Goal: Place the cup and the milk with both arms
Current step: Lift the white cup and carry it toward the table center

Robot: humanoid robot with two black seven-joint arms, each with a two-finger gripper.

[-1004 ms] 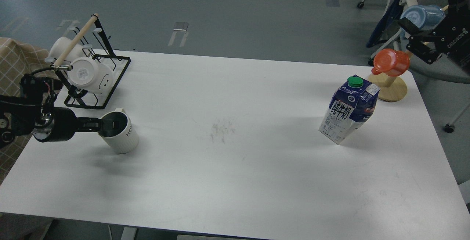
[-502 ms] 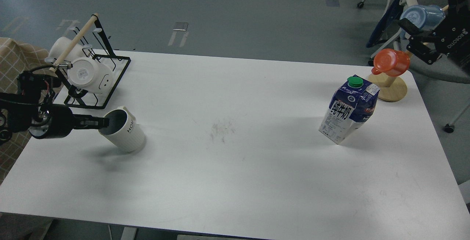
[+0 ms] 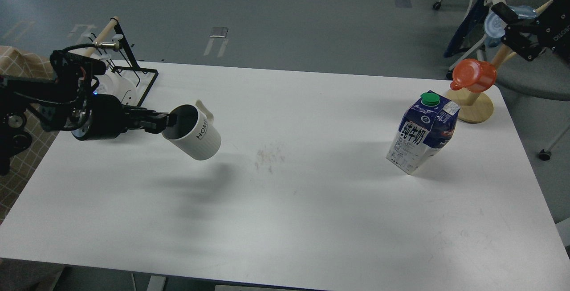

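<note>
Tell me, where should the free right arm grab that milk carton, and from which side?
Probably across the flat side walls of the milk carton, around its middle, coming in from the right, where the right gripper hangs. The body is straight and boxy there, so two fingers can press on opposite faces. The sloped gable top with the green cap would likely let them slip.

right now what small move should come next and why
Probably carry the cup a little further toward the table's middle, then lower it. The left pincer grips its rim; the cup hangs tilted above its shadow, clear of the surface. The milk stands untouched, with the right pincer far from it.
</note>
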